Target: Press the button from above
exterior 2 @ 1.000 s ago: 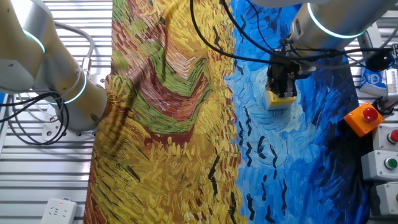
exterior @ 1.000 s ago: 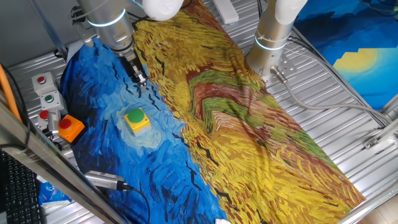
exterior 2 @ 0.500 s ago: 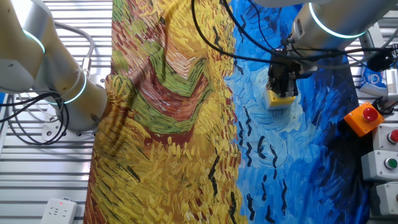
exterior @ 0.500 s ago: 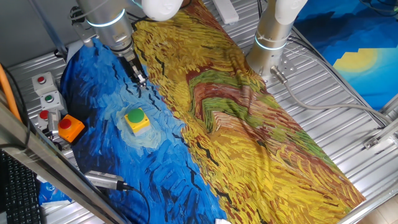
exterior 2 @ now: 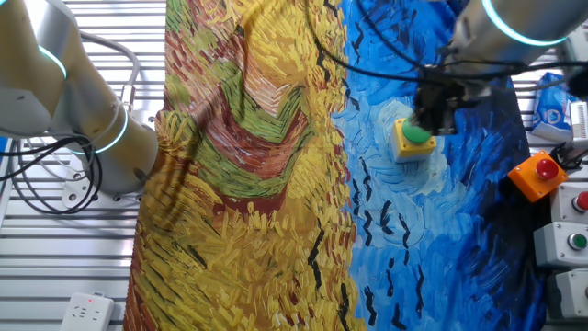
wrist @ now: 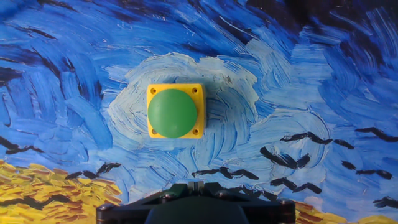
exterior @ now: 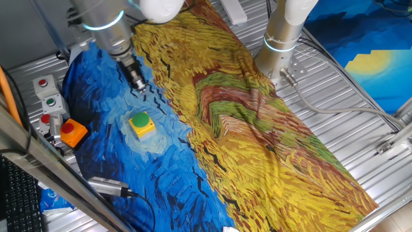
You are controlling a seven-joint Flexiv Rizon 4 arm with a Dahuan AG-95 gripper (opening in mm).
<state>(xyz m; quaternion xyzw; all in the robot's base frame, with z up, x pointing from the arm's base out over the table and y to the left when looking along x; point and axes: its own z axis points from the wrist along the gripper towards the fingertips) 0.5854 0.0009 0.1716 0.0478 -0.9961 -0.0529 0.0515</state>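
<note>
The button (exterior: 141, 121) is a green dome in a yellow square box on the blue part of the painted cloth. It also shows in the other fixed view (exterior 2: 414, 136) and in the upper middle of the hand view (wrist: 173, 112). My gripper (exterior: 138, 87) hangs above the cloth, behind the button and apart from it. In the other fixed view the gripper (exterior 2: 428, 122) stands just to the right of the dome. In the hand view only its dark tips (wrist: 195, 185) show at the bottom edge, pressed together with nothing between them.
An orange box with a red button (exterior: 73, 131) and small grey button boxes (exterior: 50, 102) stand at the table's edge near the button. A second arm's base (exterior: 280, 40) stands on the yellow side of the cloth. A metal cylinder with a cable (exterior: 108, 186) lies at the front.
The gripper has shifted off the button. In the other fixed view it covered the green dome before; now the dome shows.
</note>
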